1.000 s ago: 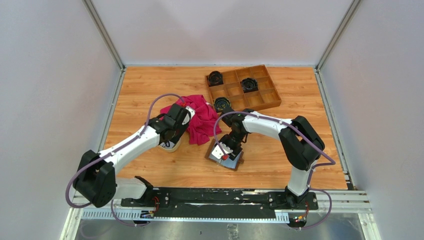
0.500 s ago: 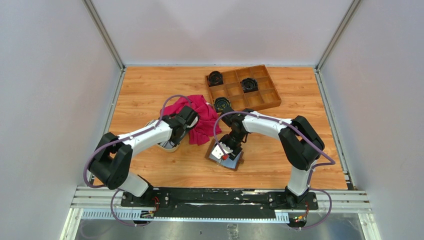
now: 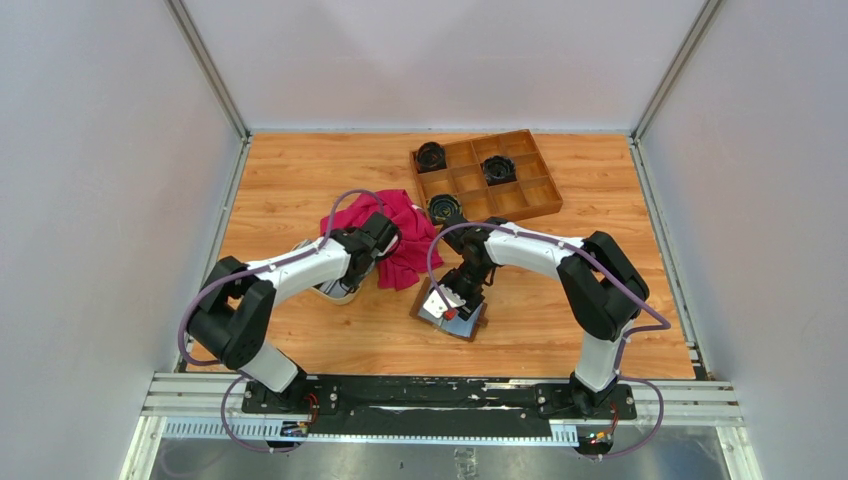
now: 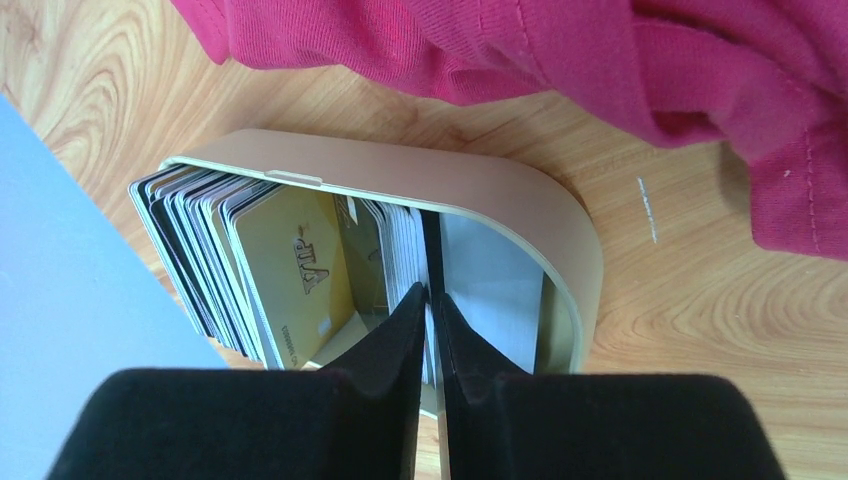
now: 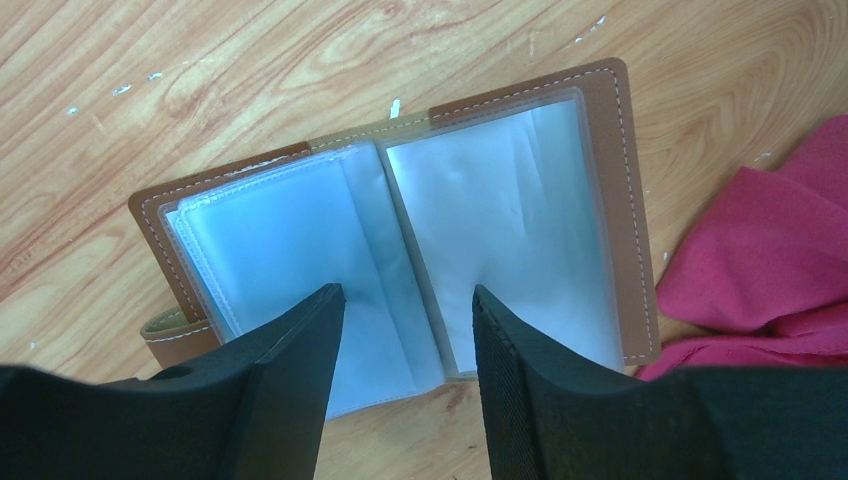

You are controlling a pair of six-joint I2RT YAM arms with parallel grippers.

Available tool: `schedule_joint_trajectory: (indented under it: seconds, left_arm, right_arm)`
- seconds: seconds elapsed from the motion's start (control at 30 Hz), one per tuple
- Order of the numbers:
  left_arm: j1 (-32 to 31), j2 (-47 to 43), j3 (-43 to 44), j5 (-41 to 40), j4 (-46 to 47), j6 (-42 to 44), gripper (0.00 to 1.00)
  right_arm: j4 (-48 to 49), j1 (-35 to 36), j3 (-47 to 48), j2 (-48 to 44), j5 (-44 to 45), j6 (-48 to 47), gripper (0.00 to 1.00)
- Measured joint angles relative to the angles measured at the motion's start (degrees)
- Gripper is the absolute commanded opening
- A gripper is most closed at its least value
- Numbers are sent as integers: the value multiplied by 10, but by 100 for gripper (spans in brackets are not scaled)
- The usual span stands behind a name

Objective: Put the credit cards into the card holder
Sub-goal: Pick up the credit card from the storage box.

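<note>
- left gripper point(image 4: 428, 320) — pinched on one of the credit cards point(image 4: 290, 270) in the cream dish point(image 4: 520, 200)
- right gripper point(image 5: 408, 330) — jaws partly open over the open card holder point(image 5: 520, 200)

A brown wooden compartment tray point(image 3: 536, 190) sits at the far right of the wood-grain tabletop point(image 3: 300, 170), turned slightly askew. Three of its compartments each hold a small black round object point(image 3: 497, 168); what these are is hard to tell from above. A crumpled crimson cloth point(image 3: 410, 250) lies near the middle. A cream oval dish point(image 4: 500, 185) stands just beside its near-left edge.
</note>
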Motion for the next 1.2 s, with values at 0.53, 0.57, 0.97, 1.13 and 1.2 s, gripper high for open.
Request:
schedule_joint_trajectory:
  seconds: [0.53, 0.57, 0.97, 1.13, 1.2]
  left_arm:
    - [0, -69, 4, -23, -6, -2, 0]
    - [0, -82, 4, -23, -6, -2, 0]
    - [0, -122, 5, 4, -6, 0, 4]
    - [0, -119, 5, 24, -6, 1, 44]
    - [2, -106, 9, 22, -6, 2, 52]
  right_arm:
    - [-2, 1, 1, 0, 0, 0, 53]
    - [-3, 2, 1, 0, 0, 0, 53]
    - [-8, 2, 5, 4, 0, 0, 52]
    - [-8, 2, 6, 5, 0, 0, 52]
    - [-10, 2, 7, 6, 0, 0, 52]
